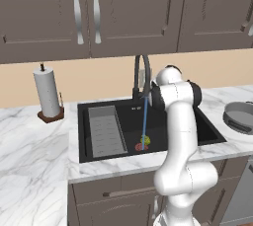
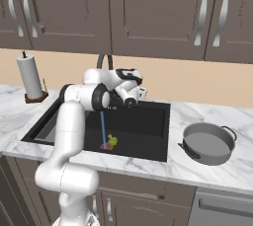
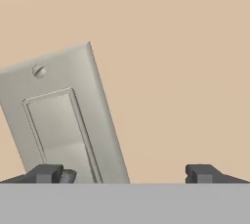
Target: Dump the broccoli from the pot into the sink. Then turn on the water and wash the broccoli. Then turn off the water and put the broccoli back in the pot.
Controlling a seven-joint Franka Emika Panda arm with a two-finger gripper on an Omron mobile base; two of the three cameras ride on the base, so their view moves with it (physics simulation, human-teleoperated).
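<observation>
Currently your gripper (image 3: pixel 125 173) stands with fingers spread wide, holding nothing, facing a grey wall switch plate (image 3: pixel 63 115) on the tan backsplash. You'll see blue water (image 1: pixel 145 121) falling from the faucet (image 1: pixel 141 74) onto the red drain beside the broccoli in the sink (image 2: pixel 148 153). Pot (image 2: pixel 207 143) sits on the counter, right of the sink.

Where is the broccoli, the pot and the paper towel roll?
broccoli (image 2: pixel 112 141), right base view, its lumpy top.
pot (image 2: pixel 207 142), right base view, its grey inside.
paper towel roll (image 1: pixel 46 92), left base view, its white side.
</observation>
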